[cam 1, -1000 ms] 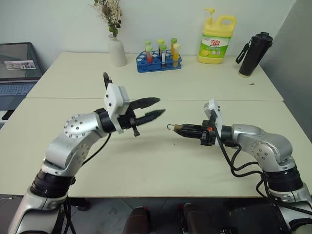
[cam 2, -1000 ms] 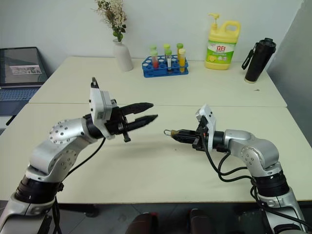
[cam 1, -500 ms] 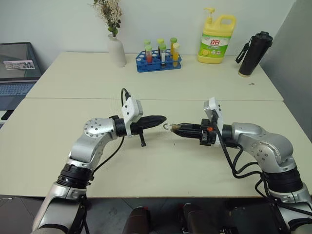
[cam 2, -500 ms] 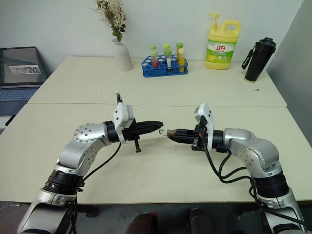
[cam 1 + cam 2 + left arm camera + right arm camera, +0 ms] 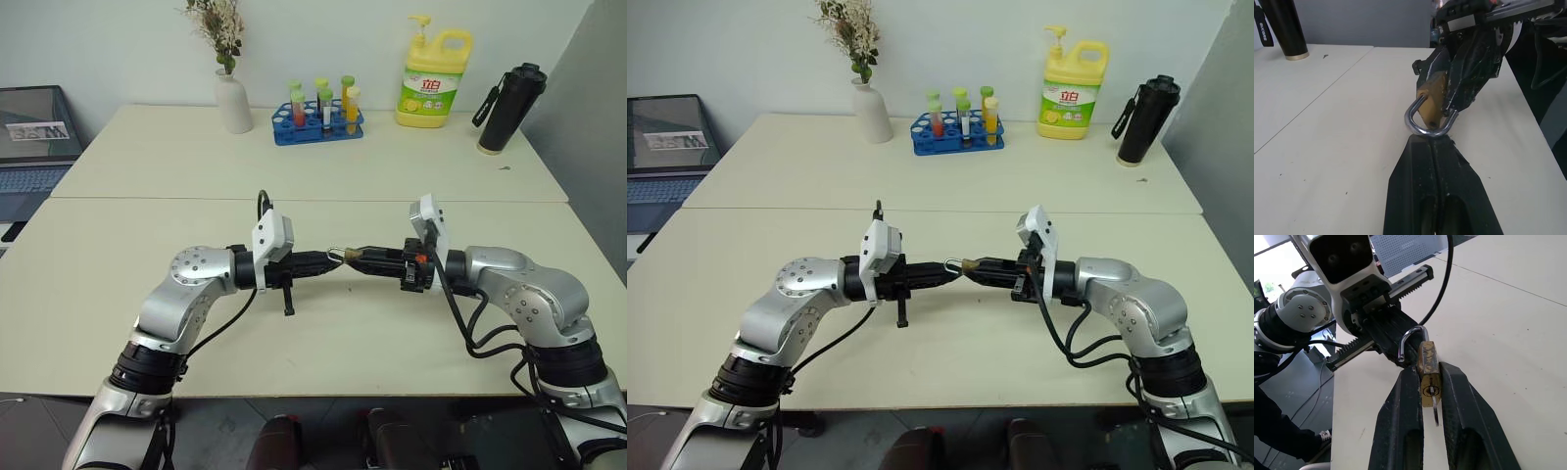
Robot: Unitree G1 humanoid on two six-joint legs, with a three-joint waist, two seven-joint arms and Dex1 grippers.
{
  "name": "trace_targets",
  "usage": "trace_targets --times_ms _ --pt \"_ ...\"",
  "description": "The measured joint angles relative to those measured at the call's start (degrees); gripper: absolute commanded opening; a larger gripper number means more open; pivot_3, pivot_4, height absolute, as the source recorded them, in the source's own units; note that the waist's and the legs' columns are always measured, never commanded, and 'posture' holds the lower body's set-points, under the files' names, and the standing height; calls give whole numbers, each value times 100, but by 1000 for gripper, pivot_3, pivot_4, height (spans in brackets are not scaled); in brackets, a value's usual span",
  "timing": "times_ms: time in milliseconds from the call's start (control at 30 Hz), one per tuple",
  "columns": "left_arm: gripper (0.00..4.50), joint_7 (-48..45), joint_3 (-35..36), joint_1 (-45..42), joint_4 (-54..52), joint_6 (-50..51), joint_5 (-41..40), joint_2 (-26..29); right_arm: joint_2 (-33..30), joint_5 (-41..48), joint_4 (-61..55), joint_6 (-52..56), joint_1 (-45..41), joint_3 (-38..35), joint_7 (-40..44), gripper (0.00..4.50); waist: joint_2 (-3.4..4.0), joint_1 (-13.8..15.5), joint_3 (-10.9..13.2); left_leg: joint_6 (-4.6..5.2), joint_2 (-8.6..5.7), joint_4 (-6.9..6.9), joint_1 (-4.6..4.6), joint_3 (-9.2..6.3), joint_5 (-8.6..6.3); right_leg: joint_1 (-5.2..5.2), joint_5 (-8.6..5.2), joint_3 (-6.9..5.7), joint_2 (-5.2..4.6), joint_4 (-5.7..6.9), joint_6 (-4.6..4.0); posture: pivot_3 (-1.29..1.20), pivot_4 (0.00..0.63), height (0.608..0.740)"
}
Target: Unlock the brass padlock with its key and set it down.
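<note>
My right gripper (image 5: pixel 359 257) is level over the table (image 5: pixel 323 333), pointing left, shut on the brass padlock (image 5: pixel 1428 371). Its two fingers clamp the yellow body by the sides. The silver shackle (image 5: pixel 1421 128) sticks out past the fingertips toward my left gripper (image 5: pixel 329 259). That gripper is shut and points right, with its tips against the bend of the shackle. They do not pinch it. The key (image 5: pixel 1435 412), a thin silvery blade, juts out of the keyhole between the right fingers (image 5: pixel 1459 406). In the right eye view the padlock (image 5: pixel 965 264) hangs above the table's middle.
Along the far edge stand a white vase with dried flowers (image 5: pixel 233 98), a blue rack of test tubes (image 5: pixel 318 122), a yellow detergent bottle (image 5: pixel 434 76) and a black flask (image 5: pixel 509 108). A laptop (image 5: pixel 34 137) sits off the table's left side.
My left gripper has shut and swung down and to the right. Its tips, a hand's width from the padlock before, now meet the shackle. The right arm has stayed still.
</note>
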Motion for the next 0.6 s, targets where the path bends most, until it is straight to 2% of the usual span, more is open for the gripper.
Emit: trace_targets --times_ms 367,600 --pt "0 137 361 7 -527 979 -738 -1 -42 -235 62 -88 2 39 127 144 0 0 0 0 0 0 0 0 0 0 0 0 -1 0 0 0 150 740" --pt "0 247 374 3 -553 1048 -785 -31 -45 -261 62 -102 21 41 156 144 0 3 0 0 0 0 0 0 0 0 0 1 -1 0 0 0 150 740"
